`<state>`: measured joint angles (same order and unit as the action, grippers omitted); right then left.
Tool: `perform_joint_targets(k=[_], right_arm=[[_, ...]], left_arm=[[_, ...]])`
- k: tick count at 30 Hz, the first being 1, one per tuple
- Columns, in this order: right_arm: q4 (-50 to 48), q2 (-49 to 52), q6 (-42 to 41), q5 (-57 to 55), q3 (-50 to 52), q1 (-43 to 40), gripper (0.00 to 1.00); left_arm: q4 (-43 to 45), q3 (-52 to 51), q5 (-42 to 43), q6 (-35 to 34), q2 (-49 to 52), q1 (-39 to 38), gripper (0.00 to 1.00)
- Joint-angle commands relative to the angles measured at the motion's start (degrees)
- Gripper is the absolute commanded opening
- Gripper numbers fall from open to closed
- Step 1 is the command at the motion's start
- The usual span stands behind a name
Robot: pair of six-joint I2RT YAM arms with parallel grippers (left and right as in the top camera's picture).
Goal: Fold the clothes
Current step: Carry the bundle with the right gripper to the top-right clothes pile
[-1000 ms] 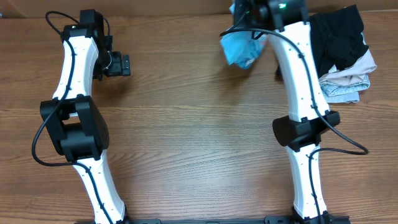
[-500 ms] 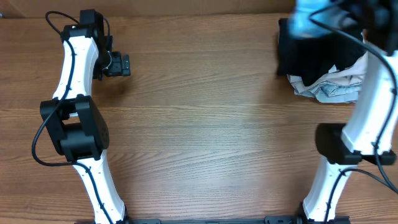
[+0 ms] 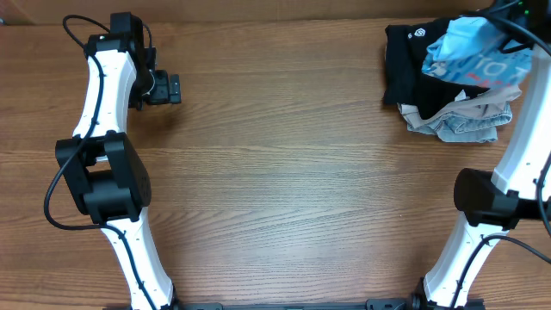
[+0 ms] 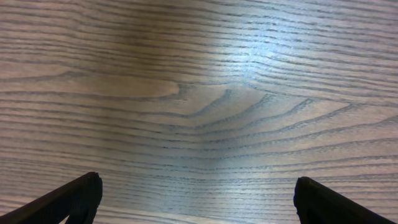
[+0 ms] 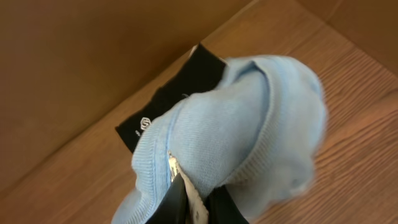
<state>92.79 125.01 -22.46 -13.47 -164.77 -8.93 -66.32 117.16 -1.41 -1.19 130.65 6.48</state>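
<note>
Two arms at a wooden table [image 3: 284, 172]: the light blue T-shirt [image 3: 472, 53], bunched with part of its white and orange-red lettering showing, is at the far right corner, overlapping the black garment [image 3: 403, 65] and the beige and pale grey-blue folded garments [image 3: 461, 122] as seen from overhead. The right gripper [image 5: 194, 198] is pinched narrowly on a gathered fold of the T-shirt, with the black garment's small white logo [image 5: 145, 123] visible beneath. The left gripper [image 3: 165, 89] is well apart at the far left, its fingers [image 4: 78, 198] spread wide over bare wood, holding nothing
</note>
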Motion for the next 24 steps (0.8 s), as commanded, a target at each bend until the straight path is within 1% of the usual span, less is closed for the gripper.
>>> perform_joint_targets(k=[1, 4, 6, 13, 21, 22, 23, 24], right_arm=[[-3.3, 0.04, -0.13, -0.63, 5.84, -0.22, 0.04], [-5.9, 0.04, -0.35, -0.63, 10.38, -0.2, 0.04], [-6.47, 0.04, -0.35, -0.61, 11.65, -0.22, 0.04], [-8.79, 0.22, -0.31, -0.39, 11.76, -0.2, 0.04], [-16.87, 5.11, 0.13, 1.25, 11.78, -0.2, 0.04], [-18.67, 6.29, 0.17, 1.92, 11.78, -0.2, 0.11], [-20.41, 7.32, 0.48, 2.6, 11.78, -0.2, 0.29], [-22.95, 8.76, 1.51, 3.65, 11.78, -0.2, 0.56]], left_arm=[[0.26, 0.28, 1.44, -0.52, -0.24, -0.17, 1.0], [0.35, 0.28, 1.44, -0.52, -0.24, -0.17, 1.0], [0.39, 0.28, 1.44, -0.52, -0.24, -0.15, 1.0], [1.03, 0.28, 1.44, -0.52, -0.24, -0.09, 1.0], [2.14, 0.28, 1.49, -0.57, -0.24, -0.68, 1.0], [2.1, 0.28, 1.46, -0.57, -0.24, -0.68, 1.0], [2.1, 0.28, 1.49, -0.55, -0.24, -0.68, 1.0], [2.1, 0.28, 1.49, -0.57, -0.24, -0.68, 1.0]])
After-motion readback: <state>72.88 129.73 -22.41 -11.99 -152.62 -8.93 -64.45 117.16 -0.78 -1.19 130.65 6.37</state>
